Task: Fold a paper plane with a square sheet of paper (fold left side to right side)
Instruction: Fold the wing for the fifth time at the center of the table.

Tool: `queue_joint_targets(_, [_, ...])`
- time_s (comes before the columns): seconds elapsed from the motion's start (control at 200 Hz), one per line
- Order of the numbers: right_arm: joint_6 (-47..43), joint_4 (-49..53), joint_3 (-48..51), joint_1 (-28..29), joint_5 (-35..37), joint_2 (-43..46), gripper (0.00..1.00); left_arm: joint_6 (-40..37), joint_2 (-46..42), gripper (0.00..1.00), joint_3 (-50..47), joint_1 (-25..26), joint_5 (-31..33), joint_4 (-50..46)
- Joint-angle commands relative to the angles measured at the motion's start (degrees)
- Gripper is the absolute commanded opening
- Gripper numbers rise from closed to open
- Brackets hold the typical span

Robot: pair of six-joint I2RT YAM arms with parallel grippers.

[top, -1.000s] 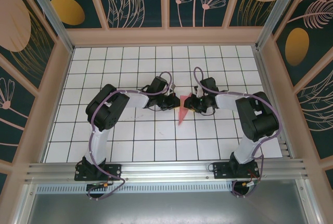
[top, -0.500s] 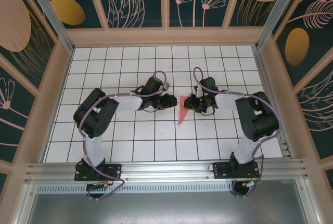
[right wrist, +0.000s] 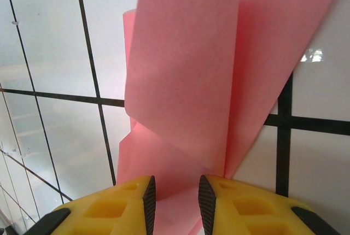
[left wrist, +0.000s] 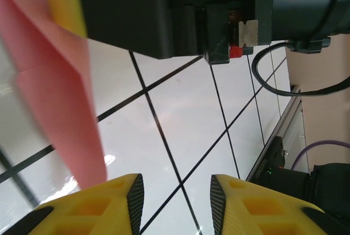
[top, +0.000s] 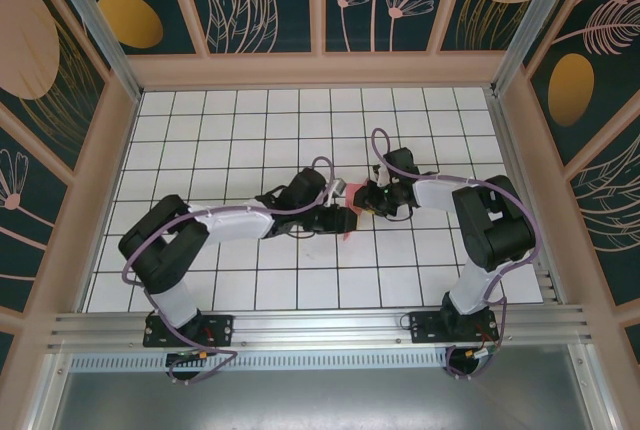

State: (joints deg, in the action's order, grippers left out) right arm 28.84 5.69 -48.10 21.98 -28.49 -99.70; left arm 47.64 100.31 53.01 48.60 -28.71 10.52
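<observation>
Left gripper: yellow fingers apart, nothing between them. Pink paper hangs at left, tip just beside left finger. Black housing above, white grid table below.

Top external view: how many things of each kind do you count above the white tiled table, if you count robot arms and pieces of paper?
Black-and-white robot arms: 2 (left, right)
Folded pink-red paper sheet: 1
Total: 3
</observation>
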Motion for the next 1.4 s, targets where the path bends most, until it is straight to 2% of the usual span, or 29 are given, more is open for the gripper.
queue_joint_targets(0.0, [-0.7,3.5,0.0,0.4,4.2,-2.9,0.32,-0.1,3.5,0.40,2.4,0.0,-1.2,0.3])
queue_joint_targets(0.245, [-0.8,3.4,-0.1,0.5,4.0,-3.1,0.32,-1.5,7.9,0.40,6.2,-0.1,-1.2,-2.0])
queue_joint_targets(1.036, [-1.4,4.4,-0.7,0.5,4.8,-3.2,0.32,-0.3,11.0,0.40,3.2,0.0,-0.8,-2.7])
queue_joint_targets(1.201, [-1.3,3.4,-0.7,0.5,4.2,-2.5,0.32,-0.4,12.1,0.40,3.4,0.1,-0.1,-5.2])
queue_joint_targets(1.396, [-1.0,2.5,-1.5,0.4,3.7,-0.6,0.32,-1.2,13.4,0.38,4.4,1.1,3.9,-11.3])
